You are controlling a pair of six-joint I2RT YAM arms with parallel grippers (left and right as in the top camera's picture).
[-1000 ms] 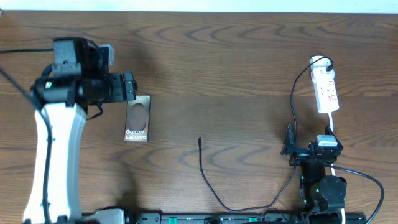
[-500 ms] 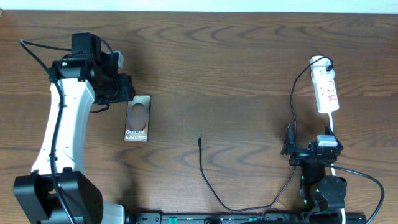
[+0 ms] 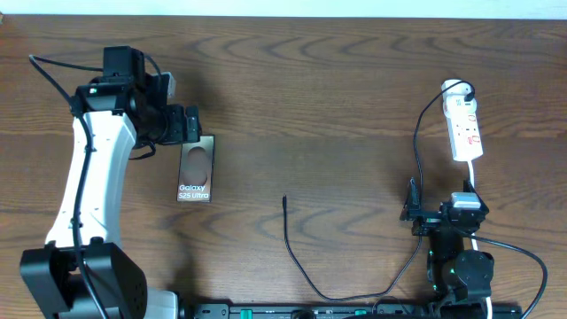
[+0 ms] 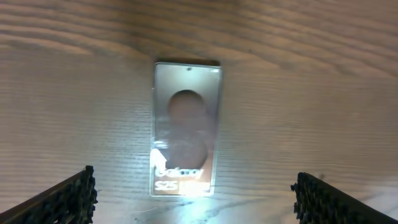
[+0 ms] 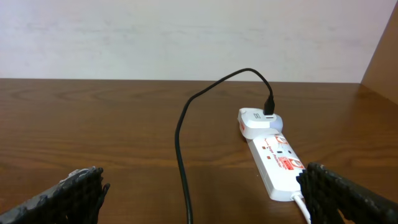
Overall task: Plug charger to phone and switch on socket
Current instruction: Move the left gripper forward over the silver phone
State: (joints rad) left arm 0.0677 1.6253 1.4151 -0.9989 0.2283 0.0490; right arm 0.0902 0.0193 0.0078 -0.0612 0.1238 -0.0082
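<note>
The phone [image 3: 196,168] lies flat at the left, its white "Galaxy S25 Ultra" strip toward the front. My left gripper [image 3: 186,124] hovers at the phone's far end, open and empty. In the left wrist view the phone [image 4: 185,124] lies ahead between the spread fingers [image 4: 196,208]. The charger's plug tip [image 3: 284,200] lies loose mid-table. Its cable [image 3: 328,296] loops along the front and up to the white socket [image 3: 465,128] at the right. My right gripper [image 3: 412,206] is open and empty below the socket. The right wrist view shows the cable [image 5: 181,143] and the socket [image 5: 273,158] ahead of the open fingers [image 5: 205,205].
A white adapter [image 5: 256,119] with the charger cable plugged in sits at the socket's far end. The socket's white cord [image 3: 474,182] runs toward the right arm base. A pale wall [image 5: 186,37] rises behind the table's back edge.
My left arm has swung into a more upright pose and its gripper has shifted slightly right toward the phone's far end. The phone, the cable and the right arm have not moved.
</note>
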